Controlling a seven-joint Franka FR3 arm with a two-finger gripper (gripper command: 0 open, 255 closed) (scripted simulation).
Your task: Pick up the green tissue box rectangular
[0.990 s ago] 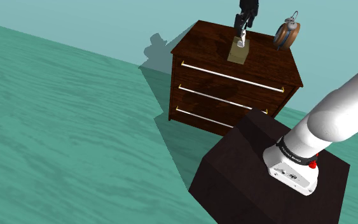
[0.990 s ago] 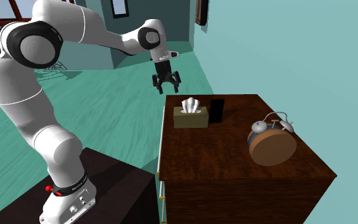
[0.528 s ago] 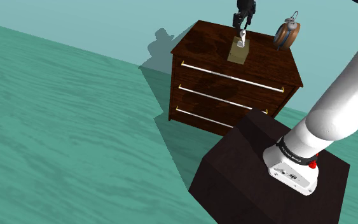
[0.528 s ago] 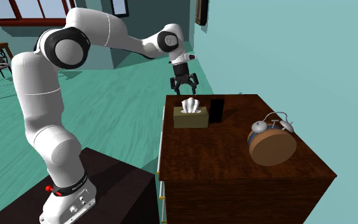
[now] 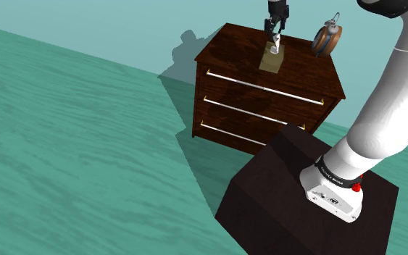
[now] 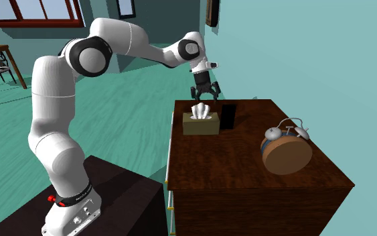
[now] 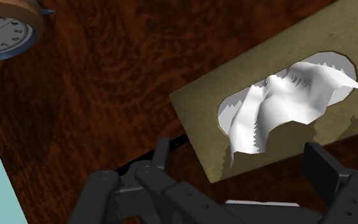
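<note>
An olive-green rectangular tissue box (image 6: 201,125) with white tissue sticking out of its top stands on the dark wooden dresser (image 6: 247,178), near the edge closest to the arm. In the shoulder view the tissue box (image 5: 271,61) sits mid-top of the dresser (image 5: 267,94). My gripper (image 6: 203,99) hangs just above the box, pointing down, and also shows in the shoulder view (image 5: 272,30). Seen from the wrist, the gripper (image 7: 241,162) is open, with the box (image 7: 203,118) below and between the spread fingers, touching neither.
A round alarm clock (image 6: 286,151) stands on the dresser farther from the arm; it is also in the shoulder (image 5: 327,38) and wrist (image 7: 6,28) views. A thin black object stands upright beside the box. The dark stand (image 5: 282,188) is in front of the drawers.
The arm has swung toward the dresser. The gripper went from outside the dresser's edge to directly above the tissue box, staying open.
</note>
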